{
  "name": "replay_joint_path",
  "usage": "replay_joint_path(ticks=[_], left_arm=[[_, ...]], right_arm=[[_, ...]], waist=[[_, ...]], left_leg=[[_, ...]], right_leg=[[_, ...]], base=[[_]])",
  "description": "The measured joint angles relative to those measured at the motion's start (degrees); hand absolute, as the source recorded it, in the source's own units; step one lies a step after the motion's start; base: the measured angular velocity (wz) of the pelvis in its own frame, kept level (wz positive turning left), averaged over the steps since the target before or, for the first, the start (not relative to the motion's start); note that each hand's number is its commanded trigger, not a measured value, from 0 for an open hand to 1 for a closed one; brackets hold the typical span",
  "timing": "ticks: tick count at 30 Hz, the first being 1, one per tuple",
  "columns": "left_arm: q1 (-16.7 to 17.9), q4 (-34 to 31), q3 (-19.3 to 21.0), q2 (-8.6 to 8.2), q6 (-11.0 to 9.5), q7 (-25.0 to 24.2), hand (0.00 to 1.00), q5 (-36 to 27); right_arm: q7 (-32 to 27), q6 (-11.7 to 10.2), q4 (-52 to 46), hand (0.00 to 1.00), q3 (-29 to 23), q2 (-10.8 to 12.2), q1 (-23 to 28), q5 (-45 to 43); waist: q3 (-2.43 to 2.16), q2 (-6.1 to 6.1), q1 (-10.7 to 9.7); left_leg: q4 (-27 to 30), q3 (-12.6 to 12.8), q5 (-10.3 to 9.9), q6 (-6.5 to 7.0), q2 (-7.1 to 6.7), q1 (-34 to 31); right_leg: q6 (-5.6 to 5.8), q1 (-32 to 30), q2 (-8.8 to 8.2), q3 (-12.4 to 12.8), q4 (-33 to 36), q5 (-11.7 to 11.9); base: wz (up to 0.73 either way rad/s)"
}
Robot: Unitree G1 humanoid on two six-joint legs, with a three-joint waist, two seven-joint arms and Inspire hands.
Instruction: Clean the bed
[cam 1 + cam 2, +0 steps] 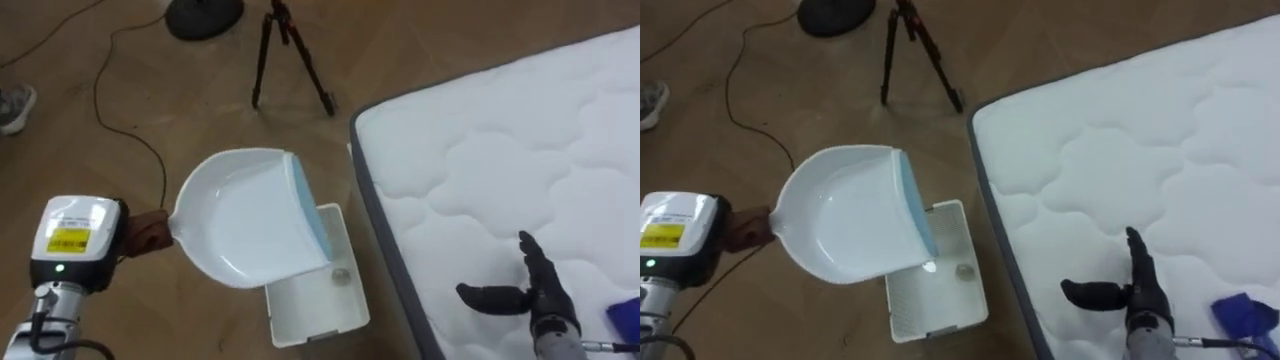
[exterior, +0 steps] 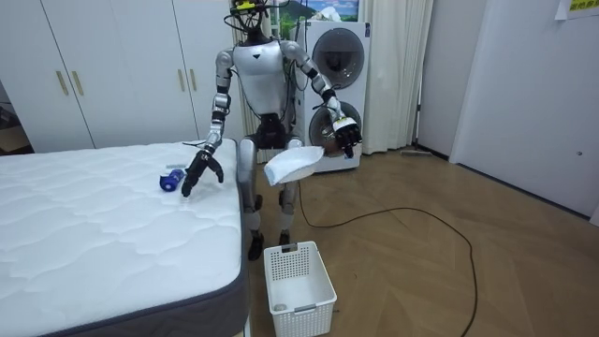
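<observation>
1 white basket (image 1: 305, 318) is standing on the wooden floor (image 1: 90, 160) just beside the corner of the bed (image 1: 520, 120). 1 small greyish item (image 1: 340, 272) is lying inside it near one wall, and what it is cannot be told. A white dustpan (image 1: 245, 215) with a pale blue strip along its front edge is hanging over the basket, tilting toward it and covering part of its opening.

The left hand (image 1: 110, 233) is gripping the dustpan by its handle, with its fingers curling round it, out over the floor. A yellow label (image 1: 68, 240) is showing on the white block at that wrist; its print is too small to read.

The right hand (image 1: 530, 285) is reaching over the white quilted mattress with its fingers straight and its thumb spread wide, holding nothing. Whether the fingertips are touching the mattress cannot be told. A blue item (image 1: 628, 320) is lying on the bed near this hand, apart from it.

In the room view the robot is standing at the bed's corner, with 2 stacked washing machines (image 2: 337, 84) and white wardrobes (image 2: 112, 70) behind it.

On the floor beyond the dustpan, a dark tripod (image 1: 285, 50) is standing beside a round black base (image 1: 205, 15), and a thin cable (image 1: 125, 110) is trailing past them.
</observation>
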Motion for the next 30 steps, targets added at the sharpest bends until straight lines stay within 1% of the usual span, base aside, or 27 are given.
replay_joint_path(ticks=[1, 3, 5, 7, 8, 9, 10, 11, 12, 13, 14, 15, 16, 17, 18, 19, 20, 21, 22, 23, 24, 25, 26, 27, 28, 29, 30], left_arm=[[0.15, -0.3, 0.05, -0.01, -0.22, 0.02, 1.0, -0.01], [0.24, -0.85, 0.07, -0.23, -0.6, 0.01, 1.0, 0.12], [0.29, -1.36, 0.14, -0.57, -0.44, 0.02, 1.0, 0.48], [1.33, -1.78, 0.59, -1.42, -0.57, 0.06, 1.0, 0.48], [1.61, -1.59, 1.09, -1.95, -0.55, 0.05, 1.0, 0.49], [1.87, -1.18, 1.4, -2.94, -0.2, 0.04, 1.0, 0.39], [1.83, -0.88, 1.41, -3.34, -0.13, -0.03, 1.0, 0.38], [1.85, -0.79, 1.41, -3.46, -0.17, -0.02, 1.0, 0.39], [1.85, -0.74, 1.41, -3.56, -0.2, -0.03, 1.0, 0.39], [1.86, -0.74, 1.47, -3.62, -0.26, -0.06, 1.0, 0.39], [1.88, -0.74, 1.79, -3.72, -0.4, -0.16, 1.0, 0.35], [1.88, -0.51, 2.67, -4.09, -0.48, -0.27, 1.0, 0.21], [1.87, -0.39, 3.22, -4.32, -0.49, -0.34, 1.0, 0.14], [1.71, -0.17, 3.99, -5.07, -0.47, -0.51, 1.0, 0.15], [1.83, -0.26, 4.81, -6.47, -0.43, -0.74, 1.0, 0.13], [1.88, -0.27, 5.43, -7.65, -0.49, -0.84, 1.0, -0.12], [2.03, -0.27, 5.66, -7.95, -0.5, -0.92, 1.0, -0.13], [2.12, -0.24, 5.71, -8.48, -0.27, -1.53, 1.0, -0.24], [2.32, -0.14, 5.64, -8.96, -0.21, -2.07, 1.0, -0.64], [2.46, -0.08, 5.65, -9.23, -0.26, -2.19, 1.0, -0.88], [2.5, 0.02, 5.64, -9.54, -0.46, -2.33, 1.0, -1.28], [2.5, 0.05, 5.64, -9.8, -0.49, -2.7, 1.0, -1.37], [2.49, 0.05, 5.66, -10.06, -0.46, -2.97, 1.0, -1.41], [2.5, 0.0, 5.66, -10.57, -0.41, -3.64, 1.0, -1.46], [2.47, -0.22, 5.65, -10.79, -0.36, -4.53, 1.0, -1.44], [2.43, -0.23, 5.64, -10.84, -0.31, -4.8, 1.0, -1.45], [2.44, -0.2, 5.54, -11.06, -0.09, -5.31, 1.0, -1.45]], right_arm=[[0.11, 0.0, -0.06, 0.0, -0.64, 0.09, 0.3, 0.0], [0.45, 0.08, -0.91, 0.0, -3.01, 0.22, 2.38, -1.23], [0.4, 0.31, -2.71, 0.0, -4.46, 0.22, 4.58, -1.94], [0.65, 0.96, -3.53, 0.0, -5.62, 0.24, 5.76, -4.53], [0.92, 1.29, -3.53, 0.0, -5.67, 0.23, 5.79, -5.18], [1.49, 1.85, -3.54, 0.0, -5.69, 0.23, 5.93, -5.96], [1.99, 2.55, -3.68, 0.0, -5.52, 0.25, 5.94, -5.78], [2.29, 2.84, -3.81, 0.0, -5.52, 0.27, 5.94, -5.71], [2.54, 3.23, -4.08, 0.0, -5.53, 0.34, 5.86, -5.7], [2.93, 3.42, -4.11, 0.0, -5.55, 0.4, 5.63, -5.7], [3.0, 3.45, -4.11, 0.0, -5.55, 0.44, 5.39, -5.73], [2.98, 3.54, -4.11, 0.0, -5.54, 0.72, 4.77, -5.78], [2.95, 3.55, -4.13, 0.0, -5.54, 0.93, 4.36, -5.74], [2.83, 3.56, -4.27, 0.0, -5.56, 1.17, 4.0, -5.61], [2.8, 3.6, -4.3, 0.0, -5.54, 1.22, 3.96, -5.4], [2.9, 3.6, -4.43, 0.0, -5.31, 1.32, 3.66, -5.29], [2.93, 3.6, -4.43, 0.0, -5.02, 1.58, 3.5, -5.3], [2.92, 3.58, -4.44, 0.0, -4.86, 2.39, 3.34, -4.98], [2.87, 3.49, -4.46, 0.0, -4.32, 2.94, 3.09, -3.91], [2.86, 3.32, -4.48, 0.0, -4.06, 3.16, 3.03, -3.46], [2.8, 2.93, -4.52, 0.0, -3.53, 3.44, 2.86, -3.32], [2.78, 2.75, -4.66, 0.0, -3.24, 3.49, 2.65, -3.13], [2.7, 2.71, -4.69, 0.0, -3.29, 3.49, 2.57, -2.9], [2.22, 2.7, -4.75, 0.0, -3.33, 3.53, 2.41, -2.94], [1.99, 2.61, -5.2, 0.0, -3.33, 3.6, 2.4, -3.02], [1.95, 2.36, -5.26, 0.0, -3.31, 3.66, 2.34, -3.06], [1.91, 2.12, -5.26, 0.0, -3.3, 3.71, 2.16, -3.3]], waist=[[-0.04, -0.11, 0.05], [-0.18, -0.31, -0.8], [-0.28, -0.54, -1.16], [-0.25, -0.53, -0.82], [-0.24, -0.53, -0.62], [-0.23, -0.47, -0.4], [-0.22, -0.39, 0.08], [-0.2, -0.37, 0.17], [-0.17, -0.32, 0.04], [-0.15, -0.32, 0.2], [-0.1, -0.42, 0.27], [0.04, -0.56, 0.59], [0.15, -0.7, 0.8], [0.36, -0.63, 1.45], [0.42, -0.87, 2.32], [0.77, -1.2, 3.36], [0.82, -1.44, 3.46], [0.62, -1.98, 3.39], [0.57, -2.41, 3.38], [0.46, -2.61, 3.35], [0.23, -3.24, 2.98], [0.21, -3.67, 2.71], [0.17, -3.73, 2.53], [0.11, -3.66, 2.02], [0.04, -3.56, 1.44], [0.03, -3.55, 1.3], [-0.07, -3.48, 0.85]], left_leg=[[-0.46, 0.61, 0.0, 0.0, 0.14, 0.48], [-1.6, 1.47, 0.0, 0.01, 0.39, 2.36], [-2.67, 3.3, -0.05, 0.09, 0.73, 3.69], [-3.89, 7.93, -0.43, 0.61, 1.53, 5.61], [-4.09, 9.18, -0.53, 0.67, 1.73, 6.17], [-4.91, 11.6, -0.9, 0.7, 2.17, 7.45], [-5.0, 13.7, -1.37, 0.68, 2.64, 8.16], [-5.0, 14.71, -1.58, 0.65, 2.87, 8.46], [-5.02, 17.07, -1.98, 0.66, 3.31, 8.95], [-5.17, 19.71, -2.32, 0.69, 3.77, 9.41], [-5.2, 21.36, -2.53, 0.72, 4.07, 9.5], [-5.5, 25.03, -2.69, 0.75, 4.55, 9.61], [-5.73, 27.2, -2.81, 0.86, 4.75, 9.53], [-6.25, 32.32, -3.78, 0.64, 5.36, 10.16], [-7.15, 35.62, -3.89, 0.46, 5.4, 11.14], [-7.46, 39.83, -4.0, 0.32, 5.48, 11.55], [-7.52, 41.11, -4.11, 0.22, 5.52, 11.66], [-7.53, 43.24, -4.17, 0.11, 5.72, 11.92], [-7.26, 44.83, -4.26, -0.1, 6.03, 11.9], [-6.92, 45.59, -4.3, -0.21, 6.14, 11.73], [-6.4, 46.95, -4.29, -0.28, 6.47, 11.0], [-5.84, 47.05, -4.23, -0.37, 6.61, 10.32], [-5.3, 46.82, -4.23, -0.37, 6.77, 10.0], [-4.31, 44.57, -4.23, -0.37, 7.1, 9.4], [-3.33, 41.8, -4.23, -0.37, 7.46, 8.84], [-3.01, 41.05, -4.23, -0.37, 7.67, 8.74], [-2.42, 39.41, -4.16, -0.49, 8.05, 8.7]], right_leg=[[-0.01, 0.19, 0.11, 0.36, -0.2, 0.11], [0.1, 1.67, 0.46, 1.21, -1.35, 0.4], [0.13, 1.89, 0.62, 1.89, -1.31, 0.42], [0.02, 1.71, 1.05, 2.66, -1.12, 0.54], [-0.02, 1.71, 1.24, 3.12, -1.12, 0.64], [-0.19, 1.73, 1.57, 3.2, -1.02, 0.94], [-0.34, 1.72, 1.92, 3.12, -0.97, 1.33], [-0.43, 1.68, 2.09, 3.11, -0.96, 1.57], [-0.56, 1.47, 2.35, 2.94, -0.9, 2.03], [-0.77, 1.03, 2.48, 2.14, -0.66, 2.56], [-0.96, 0.7, 2.32, 1.05, -0.14, 2.84], [-1.57, 0.36, 1.66, -1.98, 0.25, 3.37], [-1.69, 0.03, 1.07, -3.77, 0.88, 3.37], [-1.67, -0.66, -0.21, -7.68, 5.14, 1.78], [-1.91, -0.13, -1.45, -9.44, 9.13, -1.04], [-1.04, 0.38, -3.64, -9.83, 10.88, -2.74], [-0.42, 1.14, -4.8, -10.24, 11.54, -3.23], [0.4, 3.65, -6.65, -10.83, 11.63, -3.68], [1.28, 6.72, -7.53, -11.34, 9.76, -3.95], [1.77, 8.34, -7.78, -11.59, 8.05, -4.14], [2.68, 10.3, -8.01, -12.59, 3.66, -4.33], [3.45, 10.83, -7.86, -12.76, 0.33, -4.48], [3.71, 10.8, -7.83, -12.67, -0.64, -4.45], [4.4, 10.7, -7.57, -12.51, -1.75, -4.01], [4.81, 10.6, -7.15, -12.3, -2.48, -3.35], [4.75, 10.46, -6.86, -11.92, -2.62, -3.05], [4.33, 10.43, -6.17, -10.69, -2.98, -2.54]], base=[[-0.36], [-0.33], [-0.39], [-0.83], [-1.07], [-1.06], [-1.04], [-0.97], [-1.03], [-1.07], [-1.23], [-1.0], [-1.18], [-1.2], [-1.65], [-1.45], [-1.3], [-1.02], [-0.98], [-0.95], [-0.89], [-0.84], [-0.78], [-0.65], [-0.64], [-0.57], [-0.55]])
